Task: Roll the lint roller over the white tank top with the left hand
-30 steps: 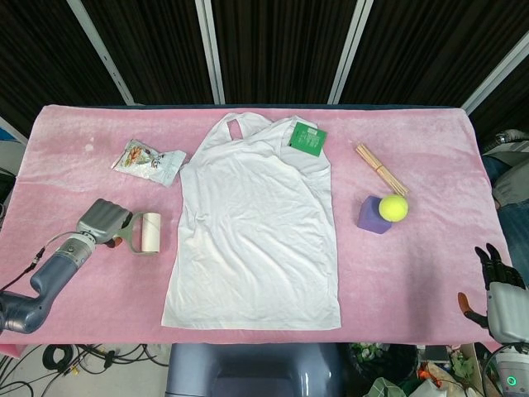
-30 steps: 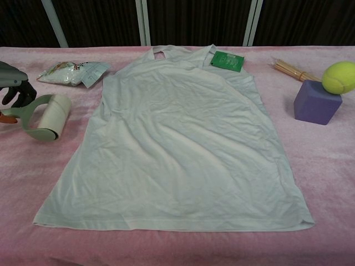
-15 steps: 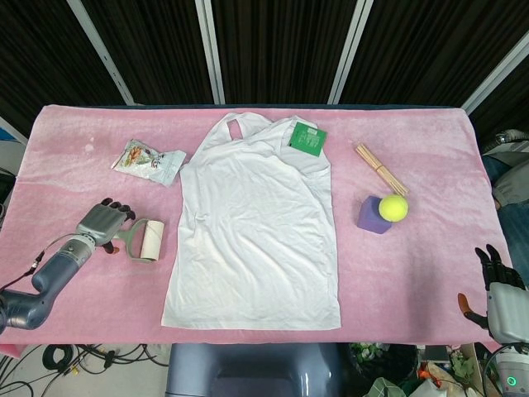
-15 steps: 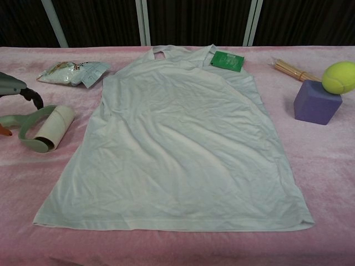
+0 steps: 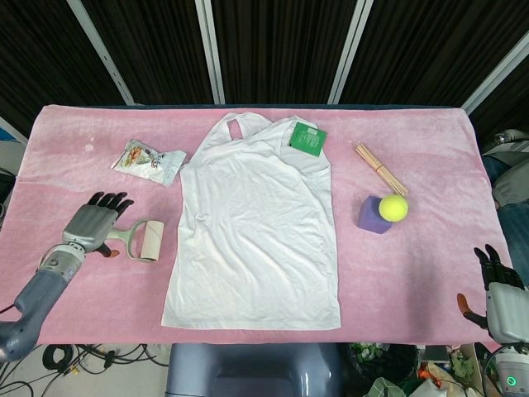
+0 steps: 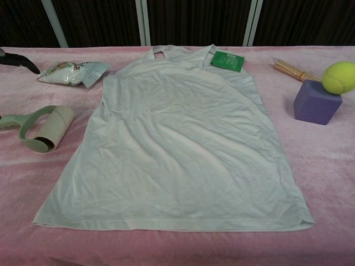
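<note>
Only a dark fingertip of the left hand (image 5: 92,225) is caught at the upper left edge of the chest view; the rest is cut off there. From the head view the hand is seen raised over the handle end of the lint roller (image 5: 141,240), its fingers spread apart and nothing grasped. The handle's far end is hidden under the hand in that view and cropped at the frame edge in the chest view. The right hand (image 5: 502,294) is partly cut off at the lower right corner, beyond the table edge; its dark fingers are seen extended and apart, with nothing held.

The lint roller, a pale cream cylinder on a curved sage-green plastic frame, is laid on the fuzzy pink table cover (image 5: 66,141), just beside the left hem of the white tank top (image 5: 258,231). The tank top is spread flat, its thin fabric lightly creased. A green card (image 5: 307,138) is rested on its upper right strap area. A crinkled snack packet (image 5: 150,160), a bundle of wooden sticks (image 5: 381,169) and a fuzzy yellow tennis ball (image 5: 393,207) atop a purple block (image 5: 373,217) are also pictured.
</note>
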You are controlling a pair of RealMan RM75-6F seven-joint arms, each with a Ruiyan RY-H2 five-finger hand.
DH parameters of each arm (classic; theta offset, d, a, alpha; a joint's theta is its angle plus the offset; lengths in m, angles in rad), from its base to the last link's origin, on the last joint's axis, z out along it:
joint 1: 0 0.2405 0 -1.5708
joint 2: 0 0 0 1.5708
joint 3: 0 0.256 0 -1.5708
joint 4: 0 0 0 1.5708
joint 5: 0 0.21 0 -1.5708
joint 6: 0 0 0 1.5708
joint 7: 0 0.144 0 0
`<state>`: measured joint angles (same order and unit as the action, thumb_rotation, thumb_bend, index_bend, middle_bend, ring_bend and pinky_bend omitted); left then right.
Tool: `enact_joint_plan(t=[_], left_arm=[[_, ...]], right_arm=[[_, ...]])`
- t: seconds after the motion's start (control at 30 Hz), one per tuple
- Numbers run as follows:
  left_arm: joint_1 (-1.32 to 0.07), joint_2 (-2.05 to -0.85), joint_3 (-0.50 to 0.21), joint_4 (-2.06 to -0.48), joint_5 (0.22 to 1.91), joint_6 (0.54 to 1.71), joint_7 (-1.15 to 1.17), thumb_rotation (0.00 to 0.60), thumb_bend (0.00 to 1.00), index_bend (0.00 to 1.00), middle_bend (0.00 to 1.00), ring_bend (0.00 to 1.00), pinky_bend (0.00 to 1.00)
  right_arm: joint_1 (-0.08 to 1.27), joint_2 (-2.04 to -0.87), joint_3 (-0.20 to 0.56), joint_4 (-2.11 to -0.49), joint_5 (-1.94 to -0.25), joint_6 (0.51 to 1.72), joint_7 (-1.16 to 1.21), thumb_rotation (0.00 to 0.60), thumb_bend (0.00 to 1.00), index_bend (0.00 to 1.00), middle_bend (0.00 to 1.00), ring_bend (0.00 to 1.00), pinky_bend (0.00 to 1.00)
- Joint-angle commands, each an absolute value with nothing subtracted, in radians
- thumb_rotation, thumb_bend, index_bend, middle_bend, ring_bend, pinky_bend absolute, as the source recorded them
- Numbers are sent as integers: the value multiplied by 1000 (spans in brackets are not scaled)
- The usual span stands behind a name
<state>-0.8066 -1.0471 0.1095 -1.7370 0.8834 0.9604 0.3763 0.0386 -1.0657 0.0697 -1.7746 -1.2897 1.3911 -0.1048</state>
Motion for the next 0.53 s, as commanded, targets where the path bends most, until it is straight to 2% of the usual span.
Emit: enact_joint_plan(t=[0.03,0.3,0.53], left_arm=[[-639,-993,129,-1842,1094,1247,298,600,161,133,36,0,0],[-398,-1046,220,-1740,1271,1483,118,600,161,161,44,0,0],[-333,-1068,229,-1697,1326,1506,33,600,164,133,26,0,0]], right_arm=[[38,-1065,69,-1775,-1292,1394,-105,600,292,24,0,168,151],[42,-1062,64,-1761,-1318,1397,-116,600,292,24,0,169,151],[49,-1058,47,-1733,-1390,1407,-123,600,293,24,0,167,151]])
